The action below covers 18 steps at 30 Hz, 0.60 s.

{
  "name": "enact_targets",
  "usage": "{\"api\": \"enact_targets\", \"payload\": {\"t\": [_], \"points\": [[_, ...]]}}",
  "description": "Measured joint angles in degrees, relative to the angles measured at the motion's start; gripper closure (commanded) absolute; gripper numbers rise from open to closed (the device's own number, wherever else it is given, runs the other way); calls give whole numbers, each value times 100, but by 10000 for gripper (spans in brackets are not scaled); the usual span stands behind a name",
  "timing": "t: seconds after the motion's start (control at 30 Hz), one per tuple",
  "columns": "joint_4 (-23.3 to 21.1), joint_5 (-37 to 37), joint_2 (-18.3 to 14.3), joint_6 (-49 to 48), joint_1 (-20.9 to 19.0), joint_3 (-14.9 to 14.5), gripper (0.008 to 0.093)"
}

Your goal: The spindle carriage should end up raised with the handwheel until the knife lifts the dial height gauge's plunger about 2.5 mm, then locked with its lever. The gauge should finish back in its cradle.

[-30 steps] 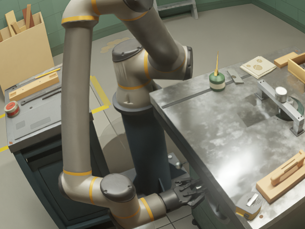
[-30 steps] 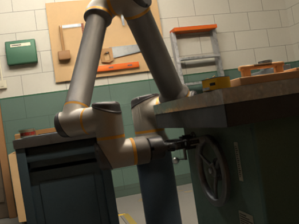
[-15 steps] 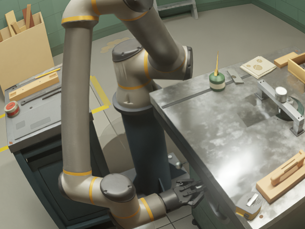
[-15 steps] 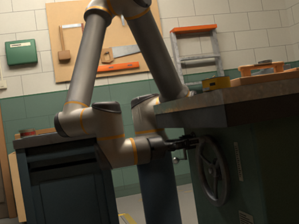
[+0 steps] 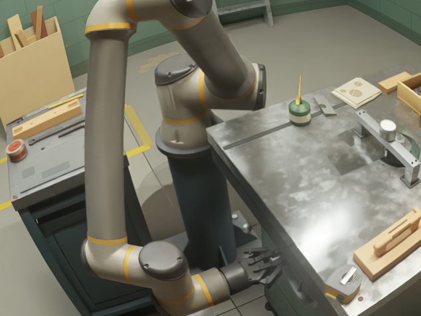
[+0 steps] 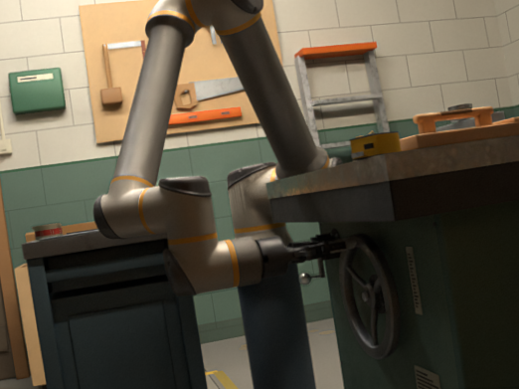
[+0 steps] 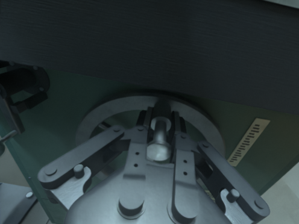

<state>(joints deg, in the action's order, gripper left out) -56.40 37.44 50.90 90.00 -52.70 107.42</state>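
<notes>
The handwheel (image 6: 368, 296) on the machine's green side is mostly hidden under the table's overhang from the side camera; the second side camera shows its dark spoked rim whole. Its crank handle (image 7: 159, 141), a short metal peg at the top of the rim, is gripped by my closed gripper (image 7: 159, 132) (image 6: 334, 245) (image 5: 272, 263), which reaches in level from the left. The dial height gauge (image 5: 387, 130) sits on a metal bridge (image 5: 386, 144) over the table's opening, far right. A ball-ended lock lever (image 6: 304, 277) (image 5: 245, 227) sticks out below my wrist.
A pegboard with saw and mallet hangs on the back wall, beside a step ladder (image 6: 340, 87). On the table top lie an oil can (image 5: 299, 111), a tape measure (image 5: 343, 283), a wooden push block (image 5: 391, 243) and a cloth (image 5: 356, 91). A dark cabinet (image 5: 51, 163) stands left of my arm.
</notes>
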Motion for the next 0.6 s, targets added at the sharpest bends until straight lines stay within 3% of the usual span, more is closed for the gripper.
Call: {"api": "enact_targets", "payload": {"t": [0.6], "points": [[146,-139,-186,0,-137,-332,934]]}}
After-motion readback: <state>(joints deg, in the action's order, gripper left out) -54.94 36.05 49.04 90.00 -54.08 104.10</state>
